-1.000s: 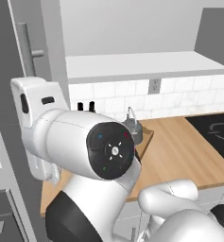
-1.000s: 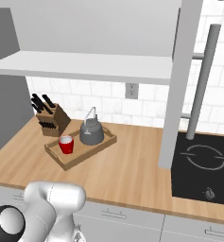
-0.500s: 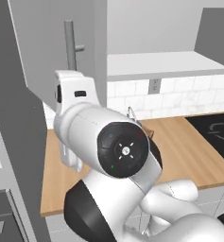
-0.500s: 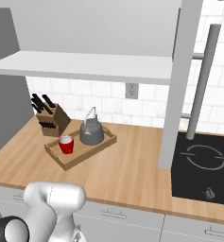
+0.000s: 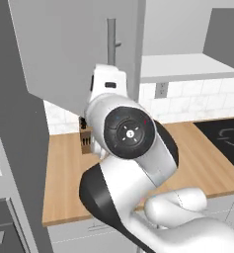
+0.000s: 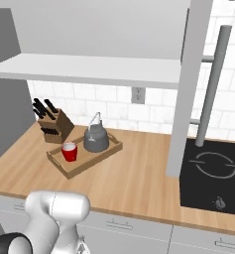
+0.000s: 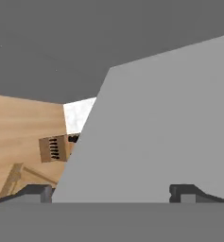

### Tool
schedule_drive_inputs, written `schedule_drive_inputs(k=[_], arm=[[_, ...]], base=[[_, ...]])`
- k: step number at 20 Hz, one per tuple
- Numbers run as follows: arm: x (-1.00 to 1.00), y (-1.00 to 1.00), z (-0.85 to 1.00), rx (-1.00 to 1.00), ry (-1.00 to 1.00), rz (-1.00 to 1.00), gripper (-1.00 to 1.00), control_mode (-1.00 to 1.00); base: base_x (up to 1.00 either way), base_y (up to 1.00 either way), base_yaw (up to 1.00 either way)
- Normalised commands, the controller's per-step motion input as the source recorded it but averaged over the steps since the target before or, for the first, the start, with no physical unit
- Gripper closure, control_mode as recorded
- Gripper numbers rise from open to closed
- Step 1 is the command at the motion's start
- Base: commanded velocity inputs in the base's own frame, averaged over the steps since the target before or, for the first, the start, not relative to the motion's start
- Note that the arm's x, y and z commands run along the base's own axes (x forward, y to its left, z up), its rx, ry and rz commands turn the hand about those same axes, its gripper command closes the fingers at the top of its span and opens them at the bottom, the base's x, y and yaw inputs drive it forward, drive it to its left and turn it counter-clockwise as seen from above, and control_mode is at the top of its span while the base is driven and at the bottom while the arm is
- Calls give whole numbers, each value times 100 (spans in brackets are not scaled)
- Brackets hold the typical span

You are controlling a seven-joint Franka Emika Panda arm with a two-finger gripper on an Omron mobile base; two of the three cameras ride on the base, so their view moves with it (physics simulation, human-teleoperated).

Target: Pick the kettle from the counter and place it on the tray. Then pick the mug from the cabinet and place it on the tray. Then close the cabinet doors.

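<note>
The dark grey kettle (image 6: 95,139) and the red mug (image 6: 69,151) both stand in the wooden tray (image 6: 109,149) on the counter (image 6: 134,183). The tray's corner (image 7: 18,182) also shows in the hand view. My gripper (image 7: 111,194) is open, and its fingertips (image 7: 34,193) are spread wide right in front of the flat grey panel of the left cabinet door (image 7: 156,132). In the left base view that door (image 5: 74,49) and its bar handle (image 5: 111,47) hang just beyond my arm. The right cabinet door (image 6: 188,89) stands open edge-on, with its handle (image 6: 211,89) beside it.
A knife block (image 6: 54,126) stands at the back left of the counter, next to the tray. The white cabinet shelf (image 6: 89,69) runs above the counter. A black stovetop (image 6: 213,173) lies to the right. A dark tall unit (image 5: 10,163) borders the counter's left end.
In the left base view the left door and its handle have swung to the right, and my arm has moved along with them. The right base view is unchanged except for my arm's dark joint at the bottom left, which has moved down a little.
</note>
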Motion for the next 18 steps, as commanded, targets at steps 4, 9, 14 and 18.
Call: schedule_drive_inputs(k=[4,9,14,18], arm=[[52,-59,0,0,13,-26,-100,-100],[57,-48,0,-1,16,-23,-100,-100],[50,-35,0,-6,8,-23,-100,-100],[51,-36,-4,-5,0,-17,-100,-100]], base=[[0,0,0],[0,0,0],[0,0,0],[0,0,0]])
